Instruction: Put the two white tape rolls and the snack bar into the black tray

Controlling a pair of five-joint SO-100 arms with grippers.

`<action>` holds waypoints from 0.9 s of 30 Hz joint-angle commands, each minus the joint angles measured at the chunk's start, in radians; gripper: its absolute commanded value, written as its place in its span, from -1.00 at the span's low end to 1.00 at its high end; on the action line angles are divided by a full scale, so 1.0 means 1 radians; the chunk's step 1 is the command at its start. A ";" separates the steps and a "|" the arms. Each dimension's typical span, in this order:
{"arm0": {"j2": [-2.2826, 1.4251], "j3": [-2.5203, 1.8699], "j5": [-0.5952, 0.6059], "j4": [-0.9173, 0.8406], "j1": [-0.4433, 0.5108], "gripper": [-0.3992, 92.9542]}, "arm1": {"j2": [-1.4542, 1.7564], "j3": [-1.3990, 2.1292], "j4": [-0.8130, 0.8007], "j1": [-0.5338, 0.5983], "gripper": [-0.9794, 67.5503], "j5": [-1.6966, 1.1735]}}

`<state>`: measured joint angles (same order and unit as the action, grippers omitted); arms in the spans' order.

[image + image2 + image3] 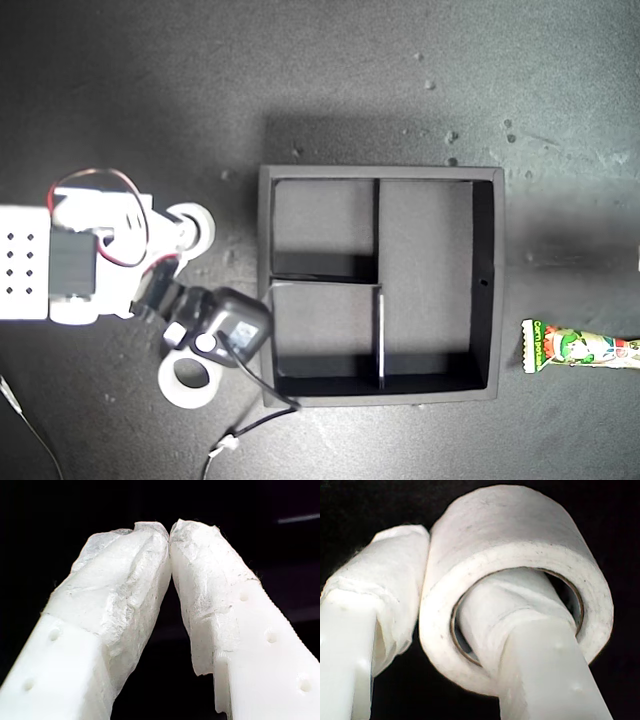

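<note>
My second gripper [445,580] is shut on a white tape roll [520,535], one finger through its hole and the other against its outer wall. In the exterior view that roll [171,392] sits under the second gripper [195,352], just off the lower left corner of the black tray [485,290], whose three compartments hold nothing. The snack bar [580,348] lies flat by the exterior view's right edge, partly cut off. My first gripper [170,530] is shut with nothing between its padded fingers, against a dark background; it does not show in the exterior view.
A white round shape [195,226] sits by the second arm's joint; I cannot tell whether it is a roll or an arm part. A black cable with a white connector [228,443] trails from the wrist camera [238,322] past the tray's corner. The surface is dark, with white specks.
</note>
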<state>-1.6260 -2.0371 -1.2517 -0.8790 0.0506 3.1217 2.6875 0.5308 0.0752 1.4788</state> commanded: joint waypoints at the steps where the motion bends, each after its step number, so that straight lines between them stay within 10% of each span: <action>1: -0.069 -0.005 0.000 -0.012 -0.017 -0.99 | -0.247 -0.334 0.219 0.074 -0.98 -0.144; 6: -0.192 0.023 0.012 -0.071 0.002 -0.99 | -0.690 -0.601 0.545 0.279 -0.98 0.166; 14: -0.199 0.213 0.064 -0.221 0.028 -0.99 | -0.732 -0.328 0.449 0.652 -0.98 0.778; 20: -0.146 0.426 0.107 -0.350 0.041 -0.99 | -0.744 -0.130 0.250 0.687 -0.25 0.765; 27: -0.064 0.684 0.124 -0.520 0.075 -0.99 | -0.746 0.032 0.097 0.653 -0.10 0.637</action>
<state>-1.7012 -1.4742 -1.1382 -1.3499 0.1227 2.3761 2.6768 0.7026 0.7348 2.1506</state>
